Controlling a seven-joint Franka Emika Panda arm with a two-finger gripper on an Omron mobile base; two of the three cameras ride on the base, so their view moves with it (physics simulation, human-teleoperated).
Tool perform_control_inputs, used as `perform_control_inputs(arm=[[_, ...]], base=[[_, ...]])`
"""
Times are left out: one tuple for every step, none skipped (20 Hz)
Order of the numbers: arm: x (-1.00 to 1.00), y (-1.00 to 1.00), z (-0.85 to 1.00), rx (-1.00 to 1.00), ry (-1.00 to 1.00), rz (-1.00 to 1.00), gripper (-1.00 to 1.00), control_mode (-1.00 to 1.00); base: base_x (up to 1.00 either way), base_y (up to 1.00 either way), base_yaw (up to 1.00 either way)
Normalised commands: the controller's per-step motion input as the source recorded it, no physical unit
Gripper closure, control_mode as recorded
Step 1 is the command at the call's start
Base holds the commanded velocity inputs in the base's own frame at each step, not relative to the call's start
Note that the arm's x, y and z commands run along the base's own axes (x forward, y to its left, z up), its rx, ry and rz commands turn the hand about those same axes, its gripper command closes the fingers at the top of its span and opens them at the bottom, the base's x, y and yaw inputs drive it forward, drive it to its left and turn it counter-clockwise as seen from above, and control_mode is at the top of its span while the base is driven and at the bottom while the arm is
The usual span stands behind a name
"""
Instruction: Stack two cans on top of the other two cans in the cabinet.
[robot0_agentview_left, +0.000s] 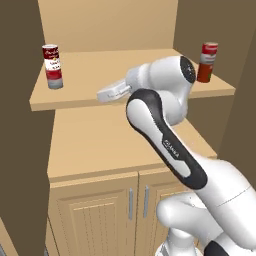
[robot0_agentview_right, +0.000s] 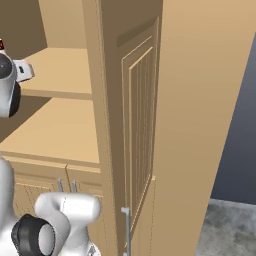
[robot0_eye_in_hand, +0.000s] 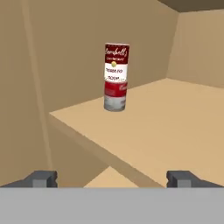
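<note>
2 stacks of 2 cylindrical tins (robot0_agentview_left: 52, 66) (robot0_agentview_left: 207, 62) on the tan wooden shelf (robot0_agentview_left: 125, 70); gripper (robot0_eye_in_hand: 112, 178) level, wide, empty.

On the cabinet (robot0_agentview_left: 125, 95) shelf, two stacks of cans stand upright. The labelled stack (robot0_agentview_left: 52, 66) is at the left end, the red stack (robot0_agentview_left: 207, 62) at the right end.
</note>
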Motion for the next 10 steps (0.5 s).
perform_control_inputs(arm=[[-0.58, -0.34, -0.05, -0.02, 0.05, -0.29, -1.00, -1.00], [-0.57, -0.37, -0.08, -0.01, 0.06, -0.28, -1.00, -1.00], [-0.55, -0.42, -0.15, 0.00, 0.04, -0.27, -1.00, -1.00], [-0.57, -0.44, -0.18, 0.00, 0.01, -0.25, -1.00, -1.00], [-0.57, -0.48, -0.22, 0.00, 0.00, -0.23, -1.00, -1.00], [-0.57, -0.52, -0.26, -0.01, 0.00, -0.21, -1.00, -1.00], [-0.55, -0.54, -0.28, -0.01, 0.00, -0.20, -1.00, -1.00], [-0.53, -0.58, -0.32, 0.00, 0.00, -0.20, -1.00, -1.00], [-0.52, -0.59, -0.33, 0.00, 0.00, -0.19, -1.00, -1.00], [-0.51, -0.63, -0.37, 0.00, 0.00, -0.18, -1.00, -1.00]], base=[[0.00, 0.00, 0.00], [0.00, 0.00, 0.00], [0.00, 0.00, 0.00], [0.00, 0.00, 0.00], [0.00, 0.00, 0.00], [0.00, 0.00, 0.00], [0.00, 0.00, 0.00], [0.00, 0.00, 0.00], [0.00, 0.00, 0.00], [0.00, 0.00, 0.00]])
